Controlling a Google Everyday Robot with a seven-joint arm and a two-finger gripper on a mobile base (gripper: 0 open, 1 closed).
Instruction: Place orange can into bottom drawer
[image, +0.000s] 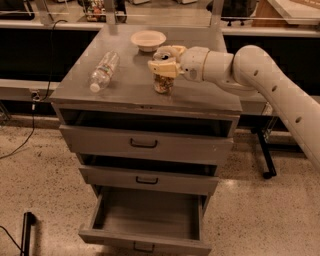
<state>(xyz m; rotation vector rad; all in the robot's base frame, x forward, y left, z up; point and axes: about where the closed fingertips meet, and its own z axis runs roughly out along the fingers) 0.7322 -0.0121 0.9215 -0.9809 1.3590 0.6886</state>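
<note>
Well to the left on the grey cabinet top (75, 90) a clear bottle (103, 71) lies on its side, its cap toward the front edge. A stretch of bare top lies between it and the can. Behind, in the upper middle of the frame, a pale bowl (148, 40) sits near the back edge. Just right of centre the can (163, 83) stands upright, long axis vertical, top pointing up, set back a little from the front edge. The gripper (159, 60) sits around the can's upper part, reaching in sideways from the right. It is closing on the can, its jaws already mostly shut. The white arm (260, 67) runs off to the right edge of the frame, above the right side of the top. Below, three drawers face the front. The upper two stand slightly ajar, while the bottom drawer (145, 239) is pulled well out at the lower middle, its grey floor showing, almost straight under the can.
</note>
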